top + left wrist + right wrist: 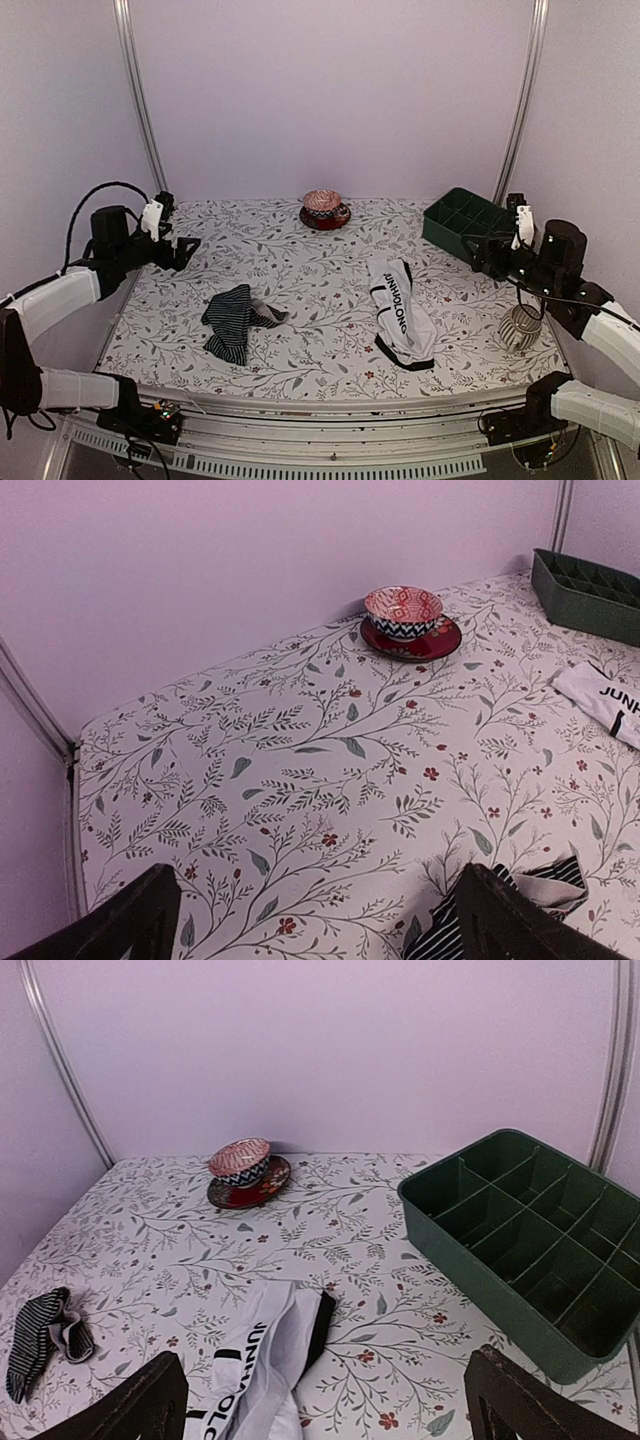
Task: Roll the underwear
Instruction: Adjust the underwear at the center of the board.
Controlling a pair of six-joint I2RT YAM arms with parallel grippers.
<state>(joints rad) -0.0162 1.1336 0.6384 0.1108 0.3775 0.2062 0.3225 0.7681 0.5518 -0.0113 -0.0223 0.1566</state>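
Hovering at either side of the table (300, 262), you are not yet touching any cloth, so the rolling looks to be at its very start. Your left gripper (186, 245) is hanging well to the left of the bowl (322, 203), its fingers spread wide and empty. Your right gripper (482, 252) is hanging well to the right of the bowl, likewise spread and empty. The black striped briefs (238, 322) are lying crumpled, nearer to you than the bowl and to its left. The white briefs (400, 312), lettered in black, are lying nearer to you than the bowl and to its right. You are probably needing to reach one pair, flatten it, then pinch an edge and turn it over itself. A leaf-and-flower print is covering the table. A green divided tray (462, 222) is sitting to the right of the bowl, and pale lilac walls are closing in behind it.
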